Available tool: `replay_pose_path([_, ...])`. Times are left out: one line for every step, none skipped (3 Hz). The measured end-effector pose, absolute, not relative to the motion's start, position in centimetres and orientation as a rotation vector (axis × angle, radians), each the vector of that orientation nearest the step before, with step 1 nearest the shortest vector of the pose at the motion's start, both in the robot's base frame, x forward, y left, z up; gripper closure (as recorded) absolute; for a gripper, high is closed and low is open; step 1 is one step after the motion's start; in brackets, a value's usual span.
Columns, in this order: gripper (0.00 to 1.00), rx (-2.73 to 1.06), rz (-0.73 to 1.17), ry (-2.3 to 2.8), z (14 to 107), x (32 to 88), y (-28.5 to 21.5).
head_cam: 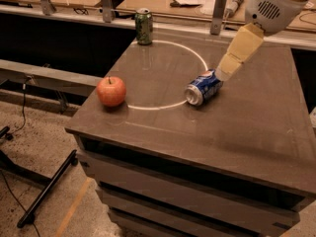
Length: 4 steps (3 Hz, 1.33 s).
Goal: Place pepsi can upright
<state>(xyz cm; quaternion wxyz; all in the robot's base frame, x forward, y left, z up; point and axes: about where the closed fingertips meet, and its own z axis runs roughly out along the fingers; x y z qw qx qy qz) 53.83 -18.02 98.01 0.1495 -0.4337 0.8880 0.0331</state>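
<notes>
The pepsi can (203,88) is dark blue with a silver end and lies on its side near the middle of the dark table (237,132), on the edge of a white painted circle. My gripper (223,73) hangs from the white arm at the upper right, and its tan finger (239,51) overlaps the can's far right end in the picture. I cannot tell how high it is or whether it touches the can.
A red apple (111,91) sits at the table's left side. A green can (143,26) stands upright at the far left corner. A workbench with tools runs behind the table. A black stand leg lies on the floor at the left.
</notes>
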Motion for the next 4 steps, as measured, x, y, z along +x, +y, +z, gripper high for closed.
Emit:
replay_pose_path([0.00,-0.936,0.088,2.691,96.6,56.0,-17.9])
replay_pose_path([0.00,-0.685,0.071,2.764,94.8,56.8,-18.3])
replay_pose_path([0.00,-0.460,0.028,2.815,93.2,57.8,-18.0])
replay_pose_path([0.00,-0.235,0.012,2.857,92.0,58.9,-17.0])
